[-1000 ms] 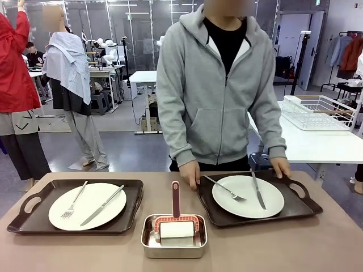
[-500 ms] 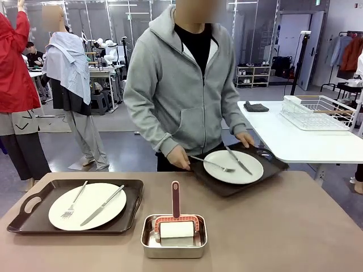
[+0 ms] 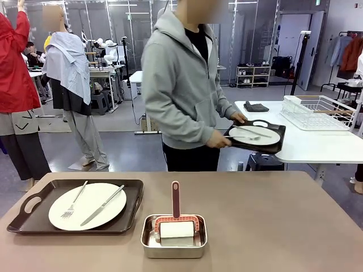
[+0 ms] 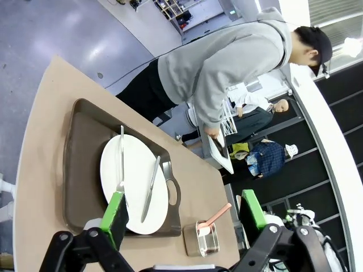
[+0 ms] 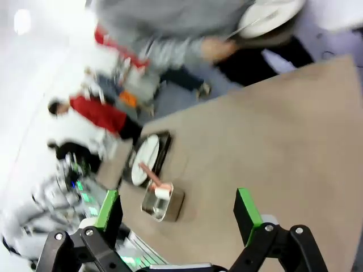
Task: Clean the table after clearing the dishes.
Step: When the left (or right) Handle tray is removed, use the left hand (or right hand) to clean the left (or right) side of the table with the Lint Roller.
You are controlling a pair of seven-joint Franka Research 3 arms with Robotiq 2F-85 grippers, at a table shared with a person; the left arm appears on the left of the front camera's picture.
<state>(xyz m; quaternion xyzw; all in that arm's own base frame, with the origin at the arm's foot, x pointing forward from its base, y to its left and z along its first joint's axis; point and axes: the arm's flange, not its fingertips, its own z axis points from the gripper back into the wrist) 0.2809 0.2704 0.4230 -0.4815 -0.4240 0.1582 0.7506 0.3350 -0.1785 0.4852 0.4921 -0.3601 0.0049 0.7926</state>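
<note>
Steel pan, red-handled roller inside, beside the tray; wire rack beyond

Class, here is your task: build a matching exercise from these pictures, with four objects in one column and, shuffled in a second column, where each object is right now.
Column A
1. left dark brown handled tray
2. right dark brown handled tray
3. red-handled white roller
4. white wire dish rack

Column B
a. standing on the white table
b. lying flat on the brown table
c. sitting in the small rectangular steel pan
d. held up by the person in the grey hoodie

Pairs: 1-b, 2-d, 3-c, 4-a
</note>
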